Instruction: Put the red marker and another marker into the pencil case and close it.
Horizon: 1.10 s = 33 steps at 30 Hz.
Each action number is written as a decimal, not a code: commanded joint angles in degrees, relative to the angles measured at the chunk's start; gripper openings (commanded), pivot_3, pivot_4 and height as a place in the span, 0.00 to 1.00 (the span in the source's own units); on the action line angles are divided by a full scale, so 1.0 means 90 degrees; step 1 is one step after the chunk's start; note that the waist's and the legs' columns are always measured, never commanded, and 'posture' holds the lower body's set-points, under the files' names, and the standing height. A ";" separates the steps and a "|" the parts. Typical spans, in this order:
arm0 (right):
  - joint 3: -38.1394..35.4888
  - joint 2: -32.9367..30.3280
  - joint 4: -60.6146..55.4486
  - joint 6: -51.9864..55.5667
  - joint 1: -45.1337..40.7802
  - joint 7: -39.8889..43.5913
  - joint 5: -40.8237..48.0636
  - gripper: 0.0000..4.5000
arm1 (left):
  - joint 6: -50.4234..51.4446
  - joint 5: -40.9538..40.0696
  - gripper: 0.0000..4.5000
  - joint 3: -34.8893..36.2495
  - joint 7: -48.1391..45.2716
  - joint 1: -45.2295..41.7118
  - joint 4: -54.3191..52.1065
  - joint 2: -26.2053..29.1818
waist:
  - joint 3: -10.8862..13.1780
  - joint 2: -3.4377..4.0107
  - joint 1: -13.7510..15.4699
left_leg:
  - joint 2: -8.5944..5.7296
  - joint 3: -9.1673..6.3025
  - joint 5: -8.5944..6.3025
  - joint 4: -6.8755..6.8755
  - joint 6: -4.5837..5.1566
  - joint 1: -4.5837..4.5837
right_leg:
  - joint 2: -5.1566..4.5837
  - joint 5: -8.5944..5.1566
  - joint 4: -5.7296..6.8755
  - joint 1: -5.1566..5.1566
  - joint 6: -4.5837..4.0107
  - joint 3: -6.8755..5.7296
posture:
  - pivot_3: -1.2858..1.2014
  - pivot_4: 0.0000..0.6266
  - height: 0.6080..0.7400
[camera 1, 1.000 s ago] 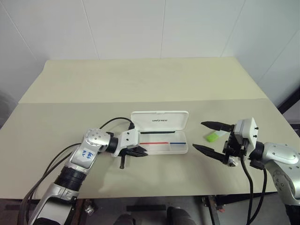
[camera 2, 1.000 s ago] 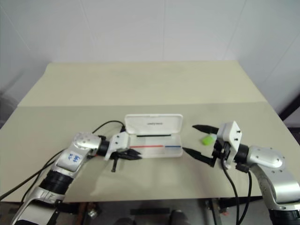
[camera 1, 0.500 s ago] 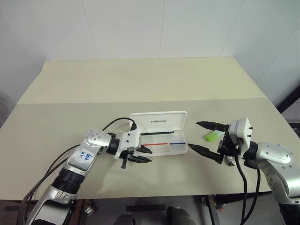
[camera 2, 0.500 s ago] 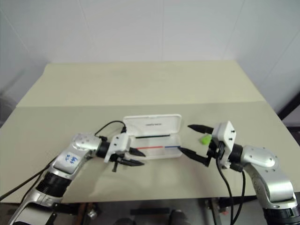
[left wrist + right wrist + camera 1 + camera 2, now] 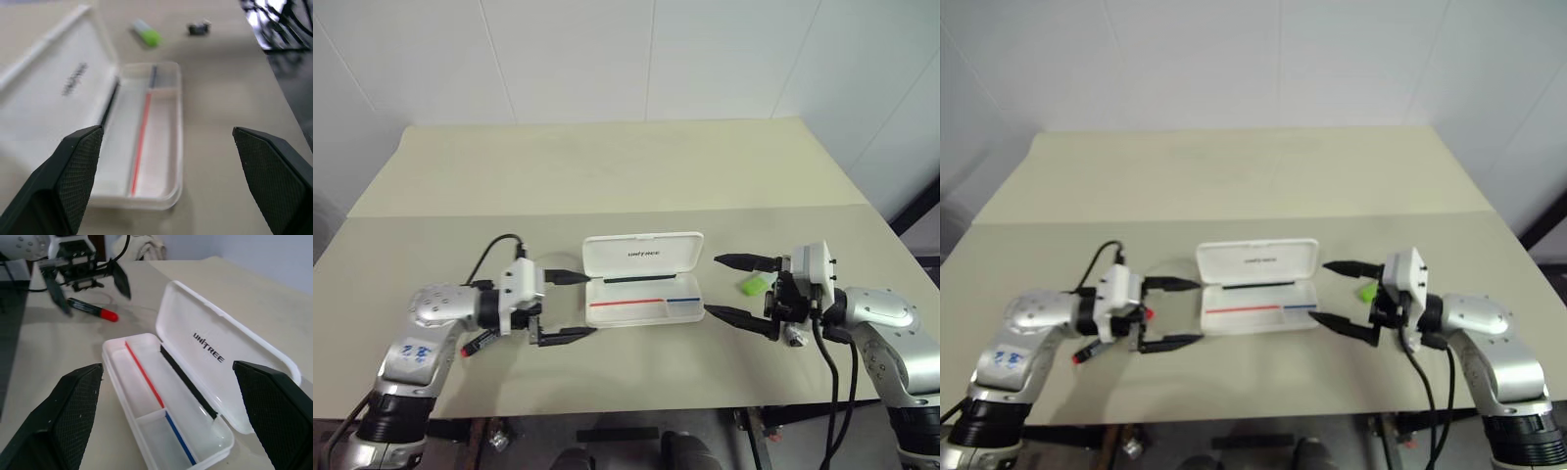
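Heads up, you're sitting with both markers outside the pencil case (image 5: 644, 281), which is lying open in the middle of the table (image 5: 607, 176). The red marker (image 5: 92, 309) is lying on the table under your left gripper (image 5: 566, 305), so the wrist is partly covering it from the head camera, and you're risking a blind grab that knocks or rolls it toward the near edge. The green highlighter (image 5: 756, 285) is lying just beyond your right gripper (image 5: 740, 289), past the case's right end, with a small dark lump (image 5: 198, 28) nearby that you could snag by mistake. The lid is standing up too, so swinging in low from behind could be flipping it shut early.

Compared with a second ago, your left gripper is pulling away to the left of the case and its fingers, pinched nearly together then, are spreading wide and carrying nothing. The right one is holding wide open just as before, empty.
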 commanded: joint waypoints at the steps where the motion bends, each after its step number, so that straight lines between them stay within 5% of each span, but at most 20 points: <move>1: -0.0133 -0.0189 0.0074 -0.0049 -0.0211 0.0386 0.0199 1.00 | -0.0105 -0.0217 1.00 0.0837 0.0441 0.0512 -0.0255 0.0172 | 0.0000 0.0000 -0.0007 | 0.0000 0.0000 0.0000 -0.0001 0.0000 0.0000 | 0.0000 0.0000 0.0000 0.0000 0.0000 0.0000 | 0.52 0.24 1.00; 13: 0.0276 -0.0489 0.0638 -0.0433 -0.0726 0.1308 -0.0252 1.00 | -0.0339 0.0012 1.00 0.1753 0.1485 0.2057 0.0487 0.0175 | 0.0000 0.0000 0.0008 | -0.0003 0.0001 0.0001 -0.0002 -0.0002 0.0004 | -0.0007 0.0001 -0.0003 0.0003 -0.0006 -0.0004 | 0.52 0.24 1.00; 26: 0.0187 -0.0639 0.0441 -0.0288 -0.0623 0.1367 -0.0202 1.00 | -0.0990 0.0315 1.00 0.1146 0.0881 0.1553 0.2236 0.0512 | 0.0000 0.0001 0.0008 | 0.0002 0.0003 0.0001 -0.0012 -0.0002 0.0006 | -0.0005 -0.0001 0.0000 -0.0002 -0.0017 -0.0009 | 0.52 0.24 1.00; 33: 0.0091 -0.0670 0.0311 -0.0270 -0.0533 0.1232 -0.0225 1.00 | -0.0947 0.0194 0.56 0.0983 0.0819 0.1437 0.2203 0.0339 | 0.0000 0.0001 0.0003 | 0.0002 0.0003 0.0001 -0.0012 -0.0002 0.0008 | -0.0006 -0.0001 0.0002 -0.0003 -0.0016 -0.0008 | 0.52 0.24 1.00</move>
